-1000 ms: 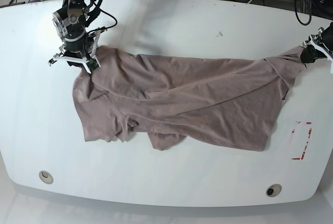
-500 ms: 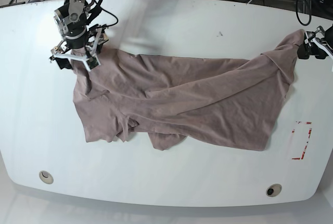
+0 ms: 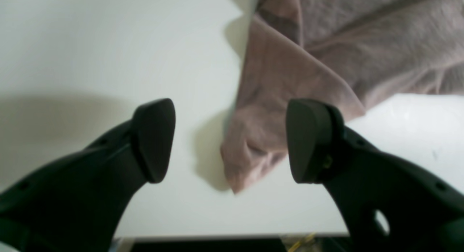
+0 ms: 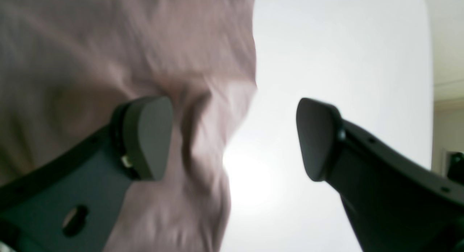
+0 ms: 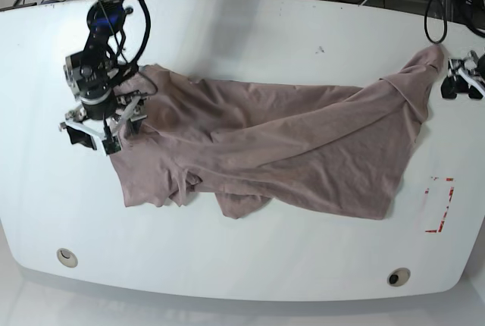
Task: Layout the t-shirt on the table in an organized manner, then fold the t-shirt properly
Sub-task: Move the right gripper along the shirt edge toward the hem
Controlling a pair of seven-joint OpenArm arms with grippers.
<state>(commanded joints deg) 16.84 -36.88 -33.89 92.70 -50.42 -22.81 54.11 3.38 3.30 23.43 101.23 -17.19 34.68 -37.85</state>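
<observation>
The large glossy white tabletop [image 5: 250,30] with rounded corners fills the base view, with two round grommet holes near its front edge, one at the left [image 5: 67,257] and one at the right [image 5: 398,276], and a small red tape mark [image 5: 440,205] near its right side.

Spread across its middle lies the plain dusty mauve-brown cotton t-shirt [image 5: 273,152], rumpled and creased, stretched lengthwise from left to right. Its right corner rises to a point near the tabletop's right edge; its left part bunches under the arm there, and a small flap sticks out along its front edge.

The right tool [image 5: 95,130] sits over the shirt's left edge. In its wrist view the two dark fingers [image 4: 145,136] stand wide apart, with cloth behind the one finger and bare tabletop behind the other; nothing is gripped between them.

The left tool [image 5: 461,82] is just beside the shirt's right corner, at the tabletop's edge. Its wrist view shows dark fingers [image 3: 308,139] spread wide, the loose shirt corner lying on the tabletop between them, ungripped.
</observation>
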